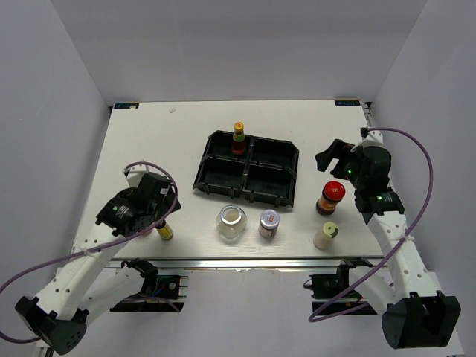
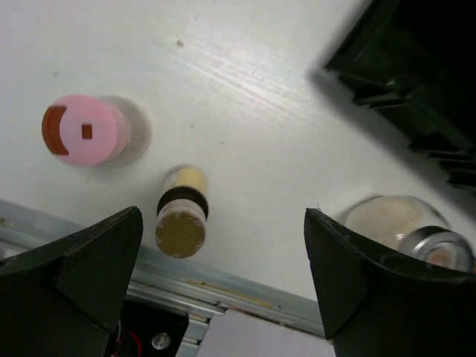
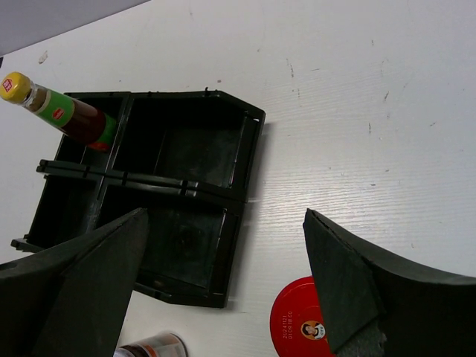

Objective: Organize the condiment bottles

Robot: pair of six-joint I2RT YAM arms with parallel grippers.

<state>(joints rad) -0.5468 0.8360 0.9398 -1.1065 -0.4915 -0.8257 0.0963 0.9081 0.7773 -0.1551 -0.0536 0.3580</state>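
Observation:
A slim dark bottle (image 1: 239, 138) with a yellow cap stands in the far-left compartment of the black tray (image 1: 277, 195); it also shows in the right wrist view (image 3: 63, 111). A slim yellow bottle (image 1: 165, 232) stands at the near left, just below my open, empty left gripper (image 1: 155, 210). In the left wrist view my left gripper (image 2: 223, 216) hangs over this bottle (image 2: 181, 223), with a pink-capped bottle (image 2: 85, 134) beside it. The clear glass jar (image 1: 231, 222), silver-lidded jar (image 1: 269, 223), red-lidded jar (image 1: 331, 196) and cream bottle (image 1: 325, 235) stand near the front edge. My right gripper (image 1: 333, 158) is open and empty, right of the tray.
The tray's other three compartments hold nothing (image 3: 178, 186). The red lid (image 3: 309, 323) lies just under my right gripper (image 3: 225, 216). The table's metal front rail (image 2: 223, 294) runs close to the left bottle. White walls enclose the table on three sides.

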